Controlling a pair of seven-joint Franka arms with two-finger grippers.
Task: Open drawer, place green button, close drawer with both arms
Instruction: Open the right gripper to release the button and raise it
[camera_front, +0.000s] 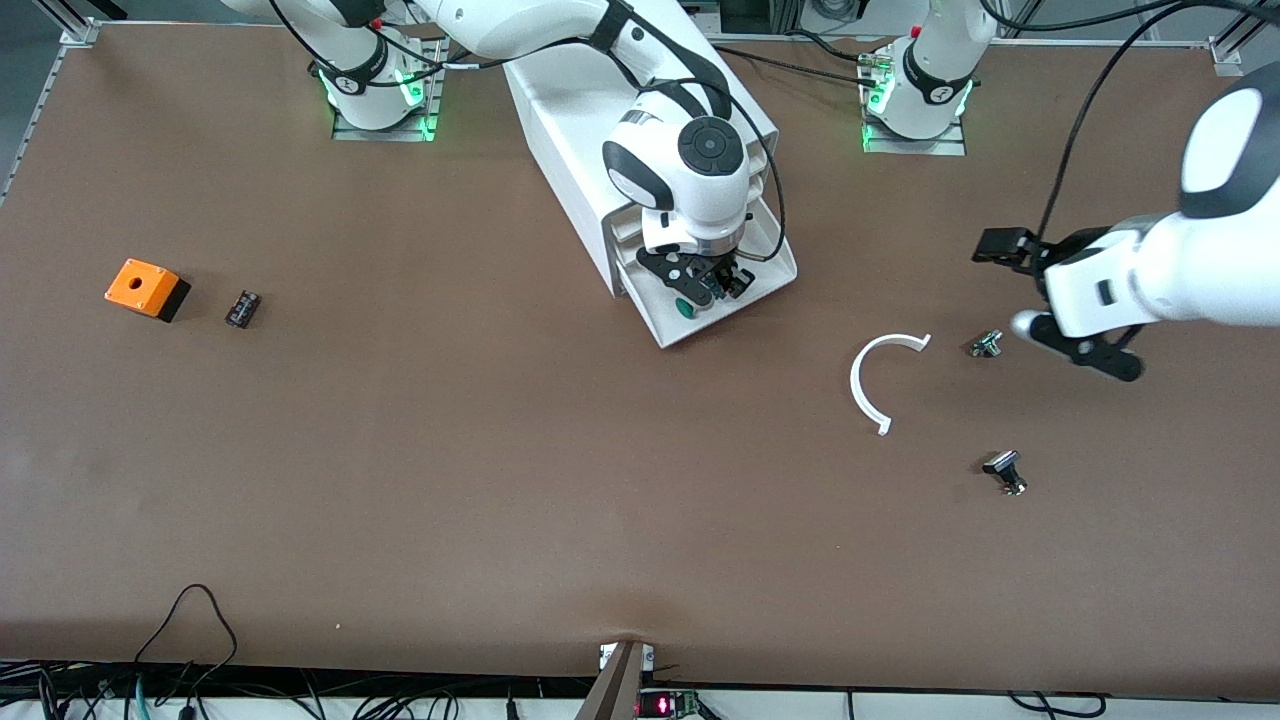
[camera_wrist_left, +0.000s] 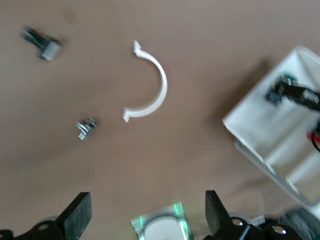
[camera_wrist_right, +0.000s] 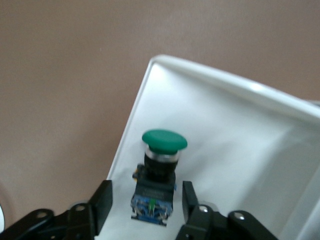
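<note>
The lowest drawer (camera_front: 772, 283) of the white cabinet (camera_front: 570, 110) is pulled open. The green-capped button (camera_front: 686, 308) lies in its tray, near the front corner. My right gripper (camera_front: 703, 283) hangs just over the tray. In the right wrist view its fingers (camera_wrist_right: 101, 205) stand open on either side of the button's (camera_wrist_right: 159, 170) black-and-blue body, with a gap on each side, above the tray's rim (camera_wrist_right: 150, 75). My left gripper (camera_front: 1085, 350) is open and empty, high over the table toward the left arm's end. In its wrist view (camera_wrist_left: 147, 212) the open drawer (camera_wrist_left: 260, 135) also shows.
A white C-shaped ring (camera_front: 880, 385) lies between the drawer and the left gripper. A small silver part (camera_front: 986, 344) lies beside that gripper. A black-capped button (camera_front: 1005, 470) lies nearer the camera. An orange box (camera_front: 145, 288) and a small black part (camera_front: 242, 308) lie toward the right arm's end.
</note>
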